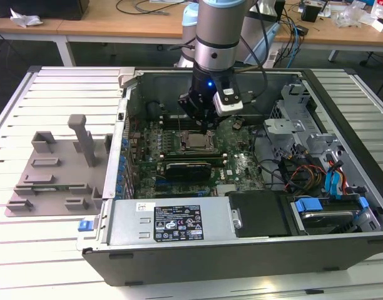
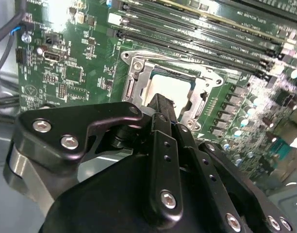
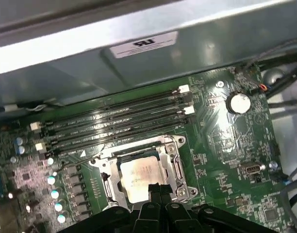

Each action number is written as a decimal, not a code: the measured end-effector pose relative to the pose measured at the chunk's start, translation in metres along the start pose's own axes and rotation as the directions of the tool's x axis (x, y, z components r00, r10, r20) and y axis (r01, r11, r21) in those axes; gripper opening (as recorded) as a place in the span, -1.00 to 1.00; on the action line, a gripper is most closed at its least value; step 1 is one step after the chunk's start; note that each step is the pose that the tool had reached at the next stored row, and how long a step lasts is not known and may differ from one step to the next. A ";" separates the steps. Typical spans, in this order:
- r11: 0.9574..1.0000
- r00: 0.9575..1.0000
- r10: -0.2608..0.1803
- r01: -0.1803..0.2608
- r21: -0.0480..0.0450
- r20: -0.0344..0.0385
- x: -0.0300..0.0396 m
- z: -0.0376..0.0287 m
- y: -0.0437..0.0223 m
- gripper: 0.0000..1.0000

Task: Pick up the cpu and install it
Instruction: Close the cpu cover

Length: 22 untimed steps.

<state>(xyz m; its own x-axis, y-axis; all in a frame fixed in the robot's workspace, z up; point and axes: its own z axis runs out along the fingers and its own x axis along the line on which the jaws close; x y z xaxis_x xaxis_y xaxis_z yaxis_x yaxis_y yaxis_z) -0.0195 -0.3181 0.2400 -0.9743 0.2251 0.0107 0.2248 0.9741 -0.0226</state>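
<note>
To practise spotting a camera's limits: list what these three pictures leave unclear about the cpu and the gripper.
- Near edge of the cpu: covered by the gripper in both wrist views.
- Whether gripper and cpu touch: blocked by the gripper's own body in the second wrist view, too small to tell in the exterior view.

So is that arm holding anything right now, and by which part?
Nothing, it seems: the cpu lies flat in its socket, and the gripper, fingers closed, hovers over its edge.
</note>
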 end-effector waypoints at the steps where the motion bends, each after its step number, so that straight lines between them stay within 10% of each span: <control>1: 1.000 1.000 -0.024 0.024 0.000 0.001 0.0000 0.0000 0.0000 -0.79; 13: 0.982 0.982 -0.187 0.187 0.002 0.004 0.0000 0.0000 0.0000 -0.79; 17: 0.958 0.958 -0.286 0.286 0.002 0.006 0.0001 0.0014 0.0000 -0.79; 22: 0.952 0.952 -0.307 0.307 0.003 0.009 0.0050 0.0062 -0.0010 -0.79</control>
<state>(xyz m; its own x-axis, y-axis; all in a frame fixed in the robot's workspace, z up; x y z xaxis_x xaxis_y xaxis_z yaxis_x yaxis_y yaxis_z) -0.0247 -0.3181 0.2338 -0.9964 -0.0850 0.0079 -0.0851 0.9961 -0.0212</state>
